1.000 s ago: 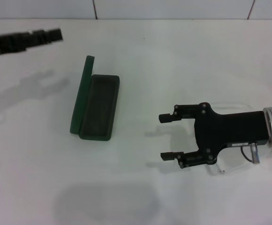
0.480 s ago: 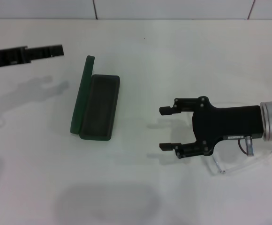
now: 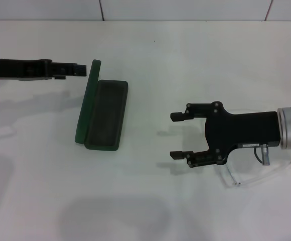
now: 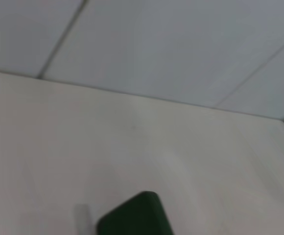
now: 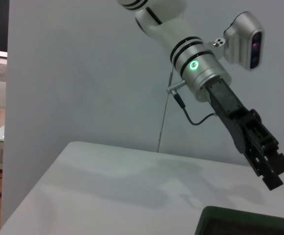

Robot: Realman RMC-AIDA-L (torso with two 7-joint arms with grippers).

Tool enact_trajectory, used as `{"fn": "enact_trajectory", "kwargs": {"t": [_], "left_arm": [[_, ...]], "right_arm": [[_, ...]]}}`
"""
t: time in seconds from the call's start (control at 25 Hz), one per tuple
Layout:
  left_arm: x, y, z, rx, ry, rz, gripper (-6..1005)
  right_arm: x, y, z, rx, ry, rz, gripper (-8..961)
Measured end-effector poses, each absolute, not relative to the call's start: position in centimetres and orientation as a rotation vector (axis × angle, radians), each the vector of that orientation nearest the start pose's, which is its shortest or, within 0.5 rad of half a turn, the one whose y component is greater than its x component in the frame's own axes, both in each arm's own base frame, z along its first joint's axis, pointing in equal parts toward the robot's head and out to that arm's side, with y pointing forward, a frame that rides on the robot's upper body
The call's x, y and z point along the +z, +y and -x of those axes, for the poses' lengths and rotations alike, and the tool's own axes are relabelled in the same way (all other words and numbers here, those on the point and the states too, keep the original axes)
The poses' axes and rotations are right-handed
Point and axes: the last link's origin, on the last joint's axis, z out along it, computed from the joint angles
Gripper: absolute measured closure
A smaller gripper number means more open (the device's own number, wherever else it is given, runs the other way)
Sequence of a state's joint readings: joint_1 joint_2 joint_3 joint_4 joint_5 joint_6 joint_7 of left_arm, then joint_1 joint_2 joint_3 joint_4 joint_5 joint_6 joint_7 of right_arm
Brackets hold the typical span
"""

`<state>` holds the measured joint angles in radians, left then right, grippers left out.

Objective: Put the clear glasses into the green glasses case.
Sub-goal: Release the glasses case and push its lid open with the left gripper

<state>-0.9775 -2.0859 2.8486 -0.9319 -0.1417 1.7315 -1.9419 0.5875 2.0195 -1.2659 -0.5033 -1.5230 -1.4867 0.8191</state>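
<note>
The green glasses case [image 3: 104, 114] lies open left of the table's centre, its lid [image 3: 88, 100] standing up along its left side. One corner of it shows in the left wrist view [image 4: 137, 218], and an edge in the right wrist view [image 5: 245, 221]. My left gripper [image 3: 80, 69] reaches in from the left, level with the lid's far end and just short of it; the right wrist view shows it hanging above the case [image 5: 272, 171]. My right gripper [image 3: 176, 136] is open and empty, right of the case. The clear glasses [image 3: 258, 173] lie on the table, partly under that arm's wrist.
The white table [image 3: 150, 55] runs back to a tiled wall [image 3: 185, 9]. Bare white surface separates the case from my right gripper. In the right wrist view the table's left edge [image 5: 32, 193] drops to a room floor.
My left arm has come down and slightly right, to beside the case lid. The right gripper shifted slightly, uncovering more of the clear glasses beneath its wrist.
</note>
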Motion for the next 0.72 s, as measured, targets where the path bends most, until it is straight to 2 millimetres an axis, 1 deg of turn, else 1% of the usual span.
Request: {"fn": "enact_trajectory", "kwargs": {"t": [0.16,0.6,0.72], "left_arm": [[6.2,37.6,24.8,-0.498,-1.454,2.400,162],[5.9,38.4,25.7,-0.420,-1.450,2.334,163],[6.1,38.6,25.1,-0.425,-1.440,2.358,163]], "right_arm": [[-4.7,32.4,-21.4,0.771,-0.250,2.867,202],[-4.8,32.0,-21.5,0.781,-0.269,2.865,202],[-4.8,32.0,-21.5,0.783,-0.268,2.864,202]]}}
